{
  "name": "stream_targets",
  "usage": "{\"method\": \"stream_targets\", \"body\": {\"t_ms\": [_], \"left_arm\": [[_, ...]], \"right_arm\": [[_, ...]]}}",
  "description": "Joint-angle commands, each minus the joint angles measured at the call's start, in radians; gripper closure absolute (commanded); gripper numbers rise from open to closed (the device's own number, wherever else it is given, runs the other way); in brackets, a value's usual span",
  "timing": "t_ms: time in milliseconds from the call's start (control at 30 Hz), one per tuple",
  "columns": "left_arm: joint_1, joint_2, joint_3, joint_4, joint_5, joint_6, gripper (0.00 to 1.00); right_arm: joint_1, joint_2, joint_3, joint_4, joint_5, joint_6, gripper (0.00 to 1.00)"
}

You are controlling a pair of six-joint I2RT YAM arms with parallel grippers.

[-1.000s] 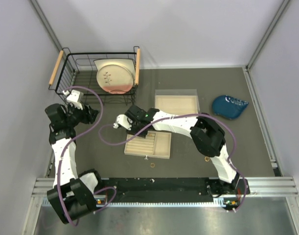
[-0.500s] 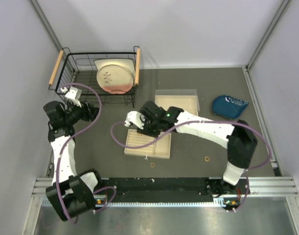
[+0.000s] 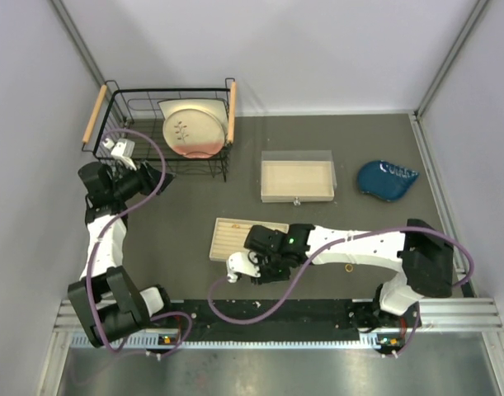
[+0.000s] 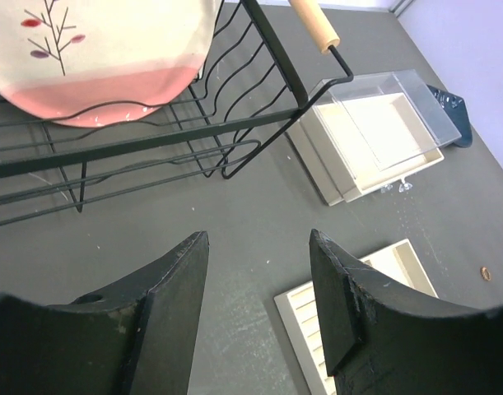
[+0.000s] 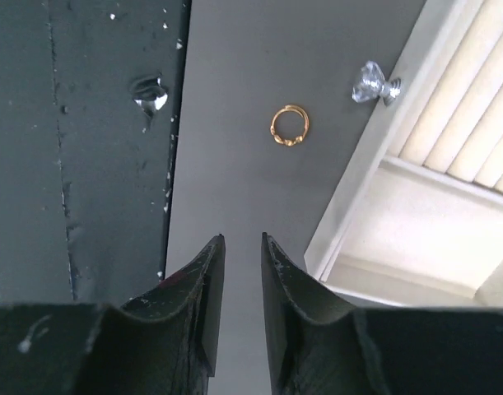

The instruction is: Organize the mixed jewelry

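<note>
We are hovering our right claw [image 5: 241, 271], narrowly parted and empty, short of a tiny gold ring [image 5: 289, 126] lying flat on the table [image 5: 235, 99] beside the tray's [image 5: 449, 123] knob [image 5: 377, 82]. Judging it light, stiff and slippery, we are planning to pinch across its rim. Our left claw [image 4: 258, 255] is hanging wide, empty.

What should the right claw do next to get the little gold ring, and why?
Probably ease the right gripper forward over the gold ring. The ring lies on the table ahead of its narrowly parted jaws, beside the crystal knob, and nothing is held.
</note>
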Motion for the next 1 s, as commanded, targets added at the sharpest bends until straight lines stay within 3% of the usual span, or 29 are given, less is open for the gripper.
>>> {"method": "stream_targets", "body": {"t_ms": [0, 400, 967], "left_arm": [[-0.01, 0.006, 0.072, 0.02, -0.001, 0.016, 0.42], [-0.012, 0.011, 0.078, -0.06, 0.005, 0.129, 0.42], [-0.012, 0.033, 0.072, -0.069, 0.028, 0.149, 0.42]], "right_arm": [[0.047, -0.013, -0.003, 0.081, -0.008, -0.092, 0.76], [0.073, 0.051, -0.003, 0.168, -0.014, -0.327, 0.73], [0.084, 0.162, 0.01, 0.191, -0.032, -0.407, 0.73]]}}
